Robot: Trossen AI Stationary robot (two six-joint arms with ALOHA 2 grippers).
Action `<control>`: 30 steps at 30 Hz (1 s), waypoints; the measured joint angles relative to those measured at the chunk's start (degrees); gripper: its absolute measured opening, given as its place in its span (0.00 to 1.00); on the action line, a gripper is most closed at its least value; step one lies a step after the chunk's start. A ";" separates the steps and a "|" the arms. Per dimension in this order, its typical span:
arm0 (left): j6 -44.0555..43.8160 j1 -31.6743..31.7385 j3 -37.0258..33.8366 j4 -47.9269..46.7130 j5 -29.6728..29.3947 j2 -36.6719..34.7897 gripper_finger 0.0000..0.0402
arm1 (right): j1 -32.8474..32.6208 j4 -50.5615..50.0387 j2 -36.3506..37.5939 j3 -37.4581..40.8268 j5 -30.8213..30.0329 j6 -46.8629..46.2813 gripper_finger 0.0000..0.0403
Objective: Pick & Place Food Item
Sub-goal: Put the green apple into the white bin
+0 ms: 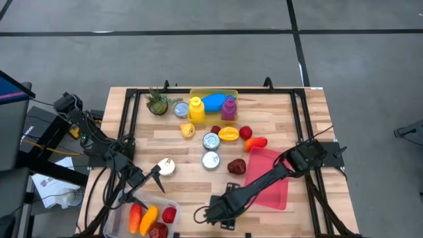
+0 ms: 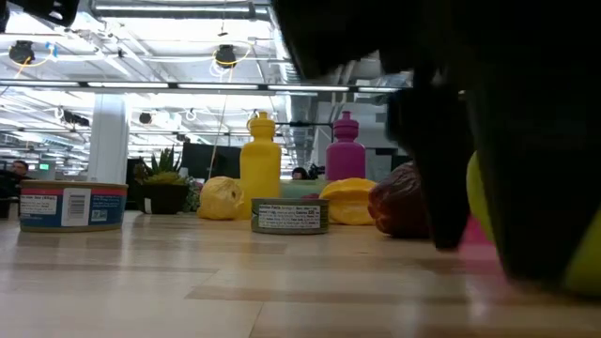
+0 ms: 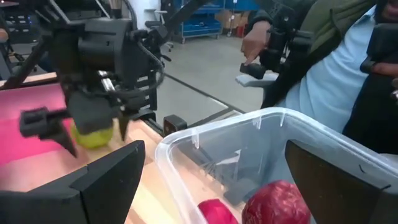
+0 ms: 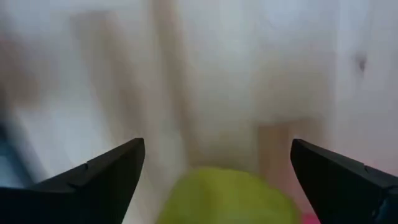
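Observation:
A yellow-green food item (image 3: 93, 135) lies on the wooden table beside the pink mat (image 1: 268, 175), near the front edge. My right gripper (image 4: 217, 168) points down over it, open, with one finger on either side of the item (image 4: 230, 196); I see no touch. It also shows in the high view as my right gripper (image 1: 215, 215). My left gripper (image 1: 151, 178) waits open and level, just by the clear plastic bin (image 3: 249, 121) at the front left. The bin (image 1: 125, 208) holds orange and red food pieces, among them a dark red round one (image 3: 277, 202).
Mid-table lie two cans (image 1: 211, 140), a dark red item (image 1: 236, 166), a white item (image 1: 166, 166) and yellow and red pieces. At the far edge stand a yellow bottle (image 1: 195, 109), a purple bottle (image 1: 229, 108) and a small plant (image 1: 157, 102). A person (image 3: 323, 68) stands at the front of the table.

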State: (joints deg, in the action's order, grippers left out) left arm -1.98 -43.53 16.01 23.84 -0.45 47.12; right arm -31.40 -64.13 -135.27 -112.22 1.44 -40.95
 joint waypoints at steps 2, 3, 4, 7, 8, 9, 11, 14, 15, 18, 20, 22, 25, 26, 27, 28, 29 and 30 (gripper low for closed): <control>0.00 0.04 0.05 0.50 0.00 -0.12 0.94 | 0.09 -3.18 -0.64 0.34 0.03 -0.17 0.94; 0.00 0.07 0.05 0.06 0.00 -0.35 0.94 | 0.12 -2.42 -1.12 0.15 0.06 -0.22 0.93; 0.00 -0.02 -0.02 -0.40 0.00 -0.66 0.94 | 0.09 -1.97 -1.45 -0.03 -0.06 -0.22 0.90; 0.00 -0.04 0.03 -0.38 -0.19 -0.88 0.94 | -0.32 -2.71 -1.43 0.02 -0.65 0.67 0.80; 0.00 -0.04 -0.01 -0.82 -0.21 -1.04 0.94 | -0.30 -2.50 -1.43 0.02 -1.03 0.68 0.76; 0.00 -0.09 -0.02 -0.63 -0.23 -1.06 0.94 | -0.30 -2.33 -1.43 0.02 -1.35 0.86 0.71; 0.00 -0.03 0.00 -0.70 -0.29 -1.13 0.94 | -0.30 -1.79 -1.43 0.04 -2.04 1.05 0.62; 0.00 -0.04 0.00 -0.87 -0.29 -1.19 0.94 | 0.05 -1.50 -1.39 -0.44 -3.00 2.32 0.50; 0.00 -0.04 0.00 -0.91 -0.30 -1.19 0.94 | 0.32 -1.13 -1.39 -0.78 -3.35 2.86 0.48; 0.00 -0.04 0.00 -0.93 -0.49 -1.19 0.94 | 1.50 1.45 -1.39 -2.07 -4.44 4.48 0.46; 0.00 -0.04 0.00 -0.93 -0.50 -1.19 0.94 | 2.27 2.04 -1.40 -3.42 -5.01 5.42 0.50; 0.00 -0.04 0.00 -0.93 -0.50 -1.19 0.94 | 2.86 2.70 -1.39 -4.89 -5.65 5.72 0.57; 0.00 -0.04 0.00 -0.94 -0.52 -1.19 0.94 | 3.72 1.96 -1.39 -6.56 -5.98 5.99 0.67; 0.00 -0.04 0.00 -0.95 -0.50 -1.19 0.94 | 3.94 1.25 -1.39 -7.16 -5.98 5.97 0.70; 0.00 -0.04 0.00 -0.97 -0.50 -1.19 0.94 | 4.11 0.52 -1.39 -7.88 -5.93 5.93 0.72; 0.00 -0.04 0.00 -1.04 -0.50 -1.19 0.94 | 4.24 -0.12 -1.39 -8.70 -5.96 5.86 0.74; 0.00 -0.04 0.00 -1.26 -0.50 -1.19 0.94 | 4.17 -1.04 -1.39 -9.52 -6.01 5.84 0.75; 0.00 -0.04 0.00 -1.49 -0.49 -1.19 0.94 | 3.97 -2.17 -1.39 -10.51 -6.02 5.69 0.76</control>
State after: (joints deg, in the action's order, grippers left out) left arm -1.98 -43.57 16.01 22.36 -0.94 45.93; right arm -27.44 -66.30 -136.66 -122.73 -4.57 -35.26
